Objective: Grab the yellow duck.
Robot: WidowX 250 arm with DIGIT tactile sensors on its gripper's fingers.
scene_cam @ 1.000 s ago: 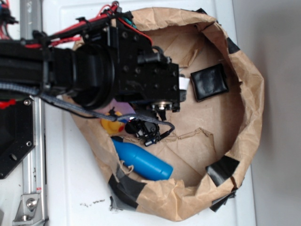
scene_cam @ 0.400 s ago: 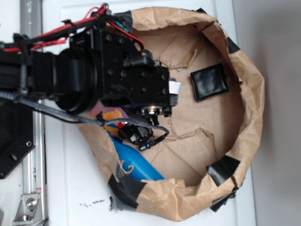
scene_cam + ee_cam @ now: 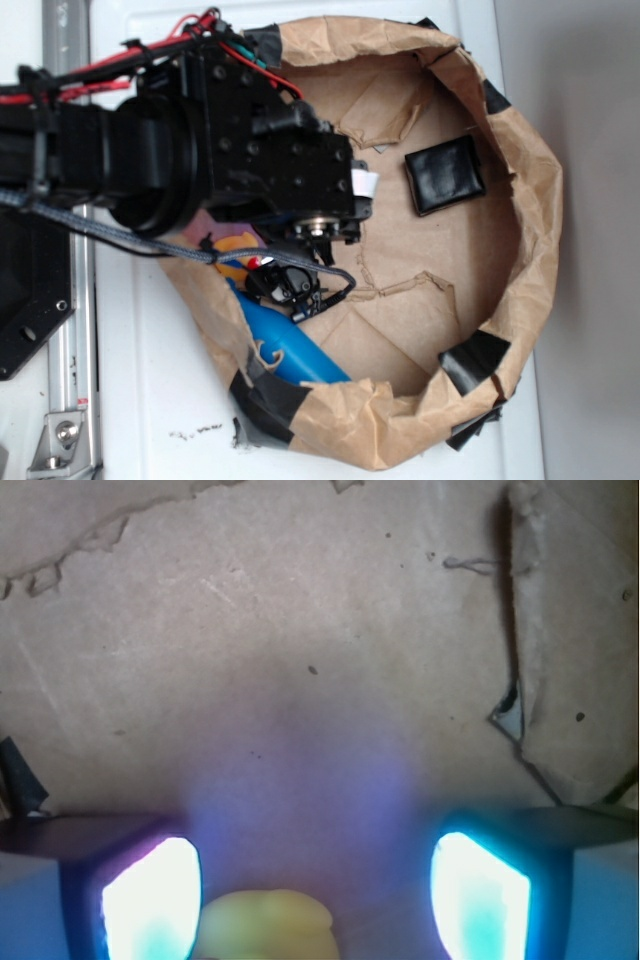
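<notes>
The yellow duck (image 3: 265,927) shows as a rounded yellow lump at the bottom edge of the wrist view. It sits between the two glowing pads, close beside the left pad (image 3: 150,900) and well apart from the right one. My gripper (image 3: 315,895) is open, low over the brown paper floor. In the exterior view only a slice of the yellow duck (image 3: 236,250) peeks out under the black arm (image 3: 230,150), at the left side of the paper basin. The fingers themselves are hidden under the arm there.
A blue bottle (image 3: 290,345) lies just below the duck against the basin's lower-left wall. A black square pad (image 3: 445,173) lies at the upper right. The crumpled brown paper wall (image 3: 535,200) rings the work area. A small black camera and cable (image 3: 290,282) hang beside the duck.
The arm has shifted left and slightly up, over the duck. More of the duck and the bottle's top end is now covered by it.
</notes>
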